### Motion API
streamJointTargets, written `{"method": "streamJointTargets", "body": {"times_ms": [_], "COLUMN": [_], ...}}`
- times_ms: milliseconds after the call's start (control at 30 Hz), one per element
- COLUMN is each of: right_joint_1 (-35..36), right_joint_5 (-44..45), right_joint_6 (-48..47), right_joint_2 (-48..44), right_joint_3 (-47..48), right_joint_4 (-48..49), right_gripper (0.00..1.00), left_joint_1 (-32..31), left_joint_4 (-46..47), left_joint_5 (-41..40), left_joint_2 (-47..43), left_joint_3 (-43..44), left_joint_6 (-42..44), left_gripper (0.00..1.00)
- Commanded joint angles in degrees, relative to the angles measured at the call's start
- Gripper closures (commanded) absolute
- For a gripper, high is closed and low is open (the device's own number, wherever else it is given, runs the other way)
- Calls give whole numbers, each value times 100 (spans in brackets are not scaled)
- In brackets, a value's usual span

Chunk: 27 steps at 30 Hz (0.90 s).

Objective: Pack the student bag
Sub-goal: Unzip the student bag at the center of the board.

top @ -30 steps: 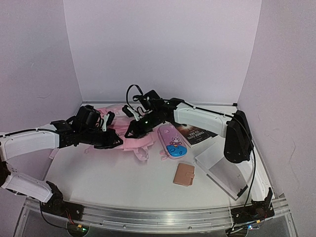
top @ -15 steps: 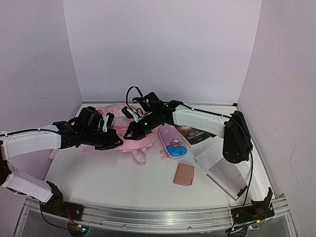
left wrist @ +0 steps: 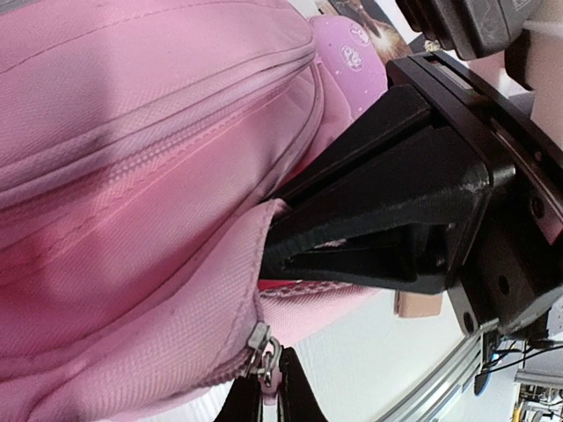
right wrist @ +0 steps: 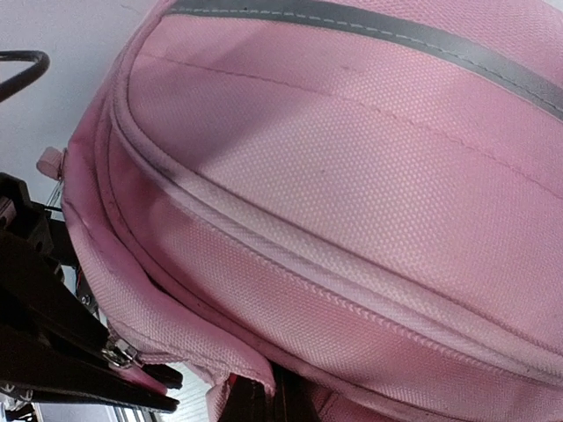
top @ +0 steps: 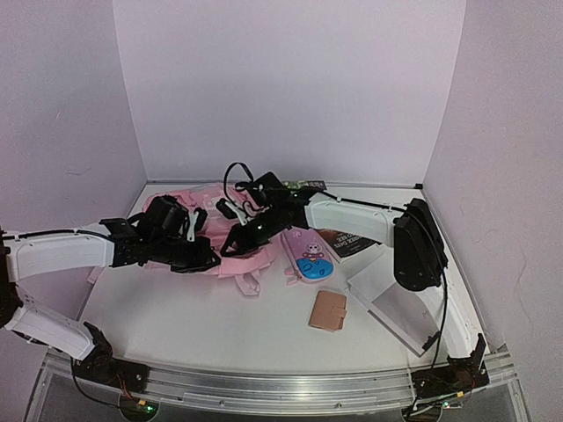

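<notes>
The student bag (top: 248, 263), a soft pink backpack, lies on the table between both arms and fills both wrist views (left wrist: 132, 176) (right wrist: 352, 176). My left gripper (top: 208, 258) (left wrist: 266, 400) is shut on the metal zipper pull (left wrist: 262, 347) at the bag's lower edge. My right gripper (top: 236, 243) (right wrist: 273, 400) is shut on the pink fabric edge of the bag's opening, just beside the zipper. In the left wrist view the right gripper (left wrist: 290, 233) shows as a big black block pinching that flap. A grey stripe (right wrist: 422, 35) runs across the bag's front.
A small pink oval case (top: 308, 256) with a blue patch lies right of the bag, a dark book (top: 349, 239) behind it. A tan wallet (top: 327, 310) lies nearer the front. A clear plastic folder (top: 391, 299) sits under the right arm.
Both grippers keep their holds. The right arm has swung slightly left and lower over the bag, and the bag's near edge has shifted a little toward the front.
</notes>
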Motion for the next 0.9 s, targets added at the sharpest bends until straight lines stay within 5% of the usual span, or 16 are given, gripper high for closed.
{"method": "streamJointTargets", "body": {"times_ms": [0, 233, 400, 500, 633, 733, 867], "right_joint_1": [55, 11, 13, 11, 11, 11, 13], "right_joint_5": [200, 292, 138, 95, 101, 101, 41], "right_joint_6": [-90, -137, 44, 19, -128, -233, -349], "right_joint_2": [-126, -120, 66, 64, -56, -107, -84], "right_joint_3": [-167, -80, 214, 166, -75, -247, -318], "right_joint_4": [626, 623, 628, 627, 624, 632, 634], "right_gripper": [100, 100, 100, 100, 100, 100, 100], "left_joint_1": [-299, -302, -383, -697, -822, -821, -821], "left_joint_4": [434, -915, 411, 290, 322, 232, -328], "left_joint_5": [579, -630, 293, 224, 109, -227, -930], "left_joint_2": [-782, -1431, -579, 322, 373, -198, -989], "left_joint_3": [296, 342, 144, 722, 865, 636, 443], "left_joint_6": [447, 111, -65, 164, 250, 219, 65], "left_gripper": [99, 99, 99, 98, 93, 81, 48]}}
